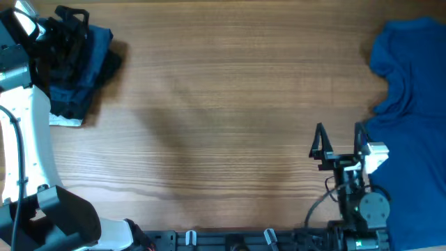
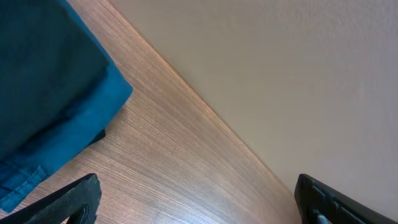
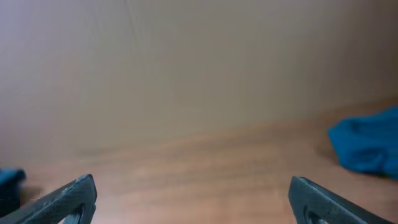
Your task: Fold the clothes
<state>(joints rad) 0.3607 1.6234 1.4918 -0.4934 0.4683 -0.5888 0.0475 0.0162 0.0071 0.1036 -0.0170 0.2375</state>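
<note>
A stack of folded navy pieces (image 1: 87,70) lies at the far left of the table; it fills the upper left of the left wrist view (image 2: 50,81). My left gripper (image 1: 72,28) hovers over the stack's far end, open and empty (image 2: 199,208). A royal-blue shirt (image 1: 411,104) lies rumpled at the right edge, and part of it shows in the right wrist view (image 3: 367,143). My right gripper (image 1: 339,136) is open and empty (image 3: 193,202), just left of the blue shirt near the front edge. A black folded piece shows in the stack.
The wooden table (image 1: 230,104) stretches bare between the two piles. A white tag or cloth corner (image 1: 66,120) sticks out under the navy stack. The arm bases stand along the front edge (image 1: 230,240).
</note>
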